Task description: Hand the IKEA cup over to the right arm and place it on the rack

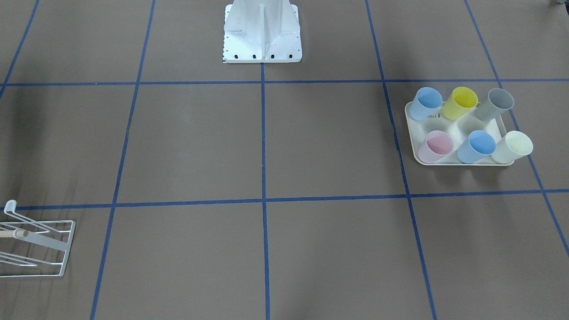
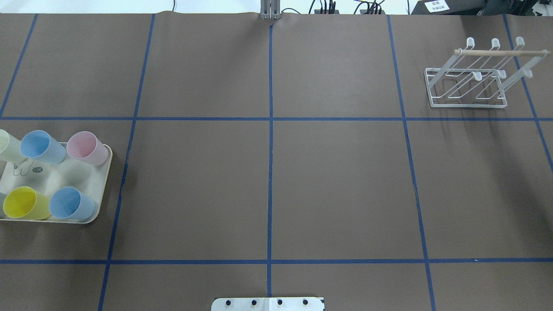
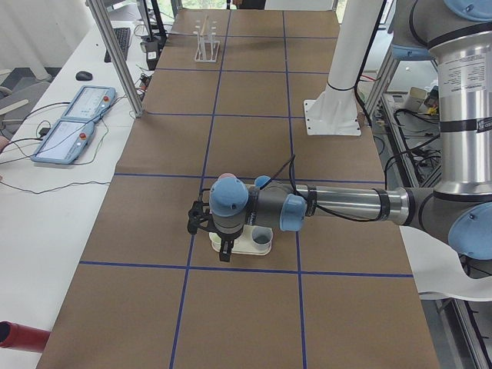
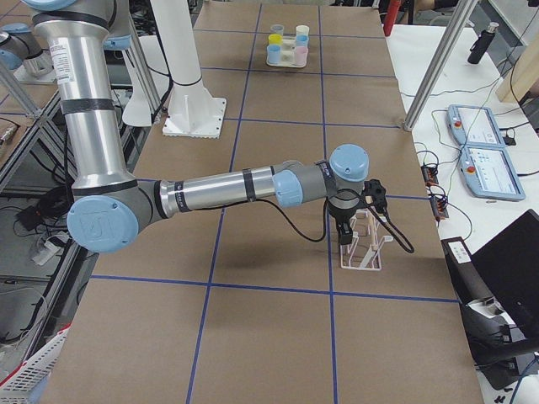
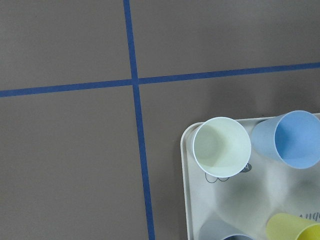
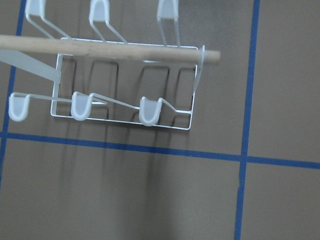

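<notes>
6 cups (image 1: 477, 146) stand mouth-up on cream tray (image 1: 458, 128), left side of table (image 2: 337, 181). We see left gripper (image 3: 224, 250) hanging over tray, right gripper (image 4: 344, 234) over rack (image 6: 150, 111) at far right, wooden rod (image 6: 110, 49) across rack top. Whether either pincer is apart or together, we cannot tell.
</notes>
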Robot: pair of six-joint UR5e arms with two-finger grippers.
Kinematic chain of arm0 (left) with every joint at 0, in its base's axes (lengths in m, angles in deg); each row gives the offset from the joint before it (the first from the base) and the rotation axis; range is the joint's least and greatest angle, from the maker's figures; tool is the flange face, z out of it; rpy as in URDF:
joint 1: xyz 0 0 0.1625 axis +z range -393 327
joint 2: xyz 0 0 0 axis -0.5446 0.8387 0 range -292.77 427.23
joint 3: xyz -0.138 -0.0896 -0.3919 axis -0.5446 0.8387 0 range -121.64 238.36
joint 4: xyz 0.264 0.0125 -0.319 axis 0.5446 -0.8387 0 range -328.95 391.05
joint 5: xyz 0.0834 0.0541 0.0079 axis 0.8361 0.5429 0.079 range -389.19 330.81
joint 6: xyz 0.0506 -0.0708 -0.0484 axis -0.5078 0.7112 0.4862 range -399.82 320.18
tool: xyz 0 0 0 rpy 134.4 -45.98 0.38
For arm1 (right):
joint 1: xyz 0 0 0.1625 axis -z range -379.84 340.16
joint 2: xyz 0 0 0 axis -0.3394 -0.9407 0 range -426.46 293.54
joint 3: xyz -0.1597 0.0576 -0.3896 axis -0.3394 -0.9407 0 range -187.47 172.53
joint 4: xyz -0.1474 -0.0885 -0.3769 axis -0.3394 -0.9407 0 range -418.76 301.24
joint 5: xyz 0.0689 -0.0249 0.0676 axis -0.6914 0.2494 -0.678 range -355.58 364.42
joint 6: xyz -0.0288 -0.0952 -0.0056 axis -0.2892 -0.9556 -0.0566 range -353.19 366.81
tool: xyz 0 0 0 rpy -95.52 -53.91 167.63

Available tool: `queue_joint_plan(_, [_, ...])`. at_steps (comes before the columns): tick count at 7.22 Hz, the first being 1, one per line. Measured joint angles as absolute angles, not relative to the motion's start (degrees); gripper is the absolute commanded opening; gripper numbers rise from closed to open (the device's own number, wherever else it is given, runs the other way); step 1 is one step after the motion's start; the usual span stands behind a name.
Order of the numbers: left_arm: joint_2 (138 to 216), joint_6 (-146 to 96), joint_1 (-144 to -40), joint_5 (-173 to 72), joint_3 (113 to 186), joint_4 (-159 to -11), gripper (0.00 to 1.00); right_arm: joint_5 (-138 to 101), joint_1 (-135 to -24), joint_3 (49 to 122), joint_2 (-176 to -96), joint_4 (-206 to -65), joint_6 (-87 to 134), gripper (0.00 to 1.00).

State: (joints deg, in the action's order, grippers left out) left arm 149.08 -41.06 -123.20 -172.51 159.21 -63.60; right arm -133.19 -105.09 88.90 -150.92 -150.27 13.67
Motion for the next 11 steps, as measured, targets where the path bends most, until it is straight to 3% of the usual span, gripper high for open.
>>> queue_joint_plan(6, [148.27,-40.36,-123.01,-172.95,159.46,-64.47,1.0,-133.81,-104.27,90.55,-153.91,-149.34,13.3,1.0])
queue_joint_plan(11, [148.05,-27.69,-113.22,-169.61,159.36,-66.58,1.0,-136.68,-99.24,87.86,-157.9,-135.52,13.74,1.0])
